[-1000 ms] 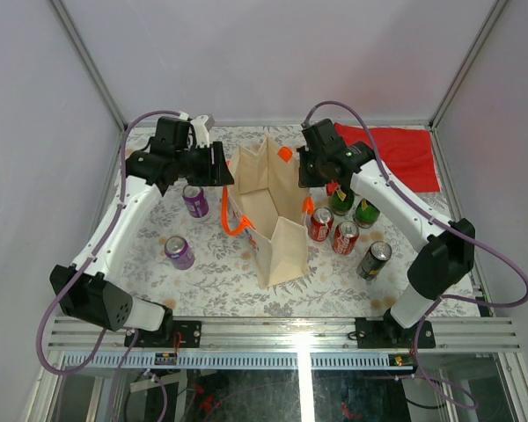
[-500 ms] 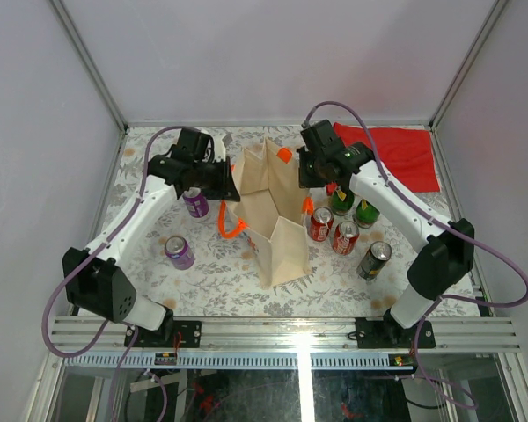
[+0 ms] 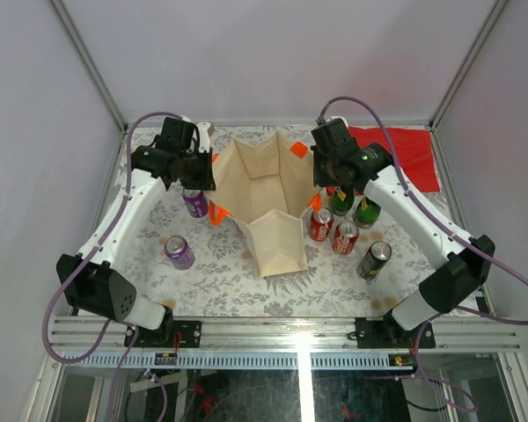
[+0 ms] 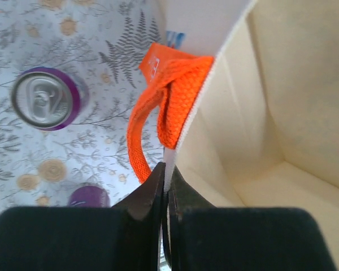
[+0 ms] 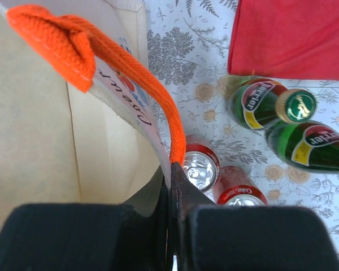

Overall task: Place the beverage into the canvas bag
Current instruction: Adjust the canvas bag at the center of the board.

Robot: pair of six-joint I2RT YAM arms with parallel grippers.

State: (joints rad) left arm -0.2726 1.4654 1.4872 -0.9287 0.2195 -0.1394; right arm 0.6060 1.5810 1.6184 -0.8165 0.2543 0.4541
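The beige canvas bag (image 3: 273, 237) stands mid-table with its mouth spread wide. My left gripper (image 3: 209, 172) is shut on its left rim, and in the left wrist view the fingertips (image 4: 158, 179) pinch the cloth edge just below an orange handle (image 4: 158, 107). My right gripper (image 3: 322, 178) is shut on the right rim (image 5: 158, 148) beside the other orange handle (image 5: 168, 113). The beverages stand outside the bag: two purple cans (image 3: 194, 201) (image 3: 179, 251) on the left; two red cans (image 3: 320, 223) (image 3: 345, 237), two green bottles (image 3: 341, 200) (image 3: 366, 212) and a dark can (image 3: 375, 259) on the right.
A flat red cloth (image 3: 405, 154) lies at the back right. The red cans (image 5: 200, 168) stand close under the right gripper, against the bag's side. A metal frame and white walls enclose the flowered tabletop (image 3: 220, 281).
My left gripper has shut on the bag's left rim and drawn it left. The right gripper has moved right with its rim. The bag's mouth has gone from narrow to wide.
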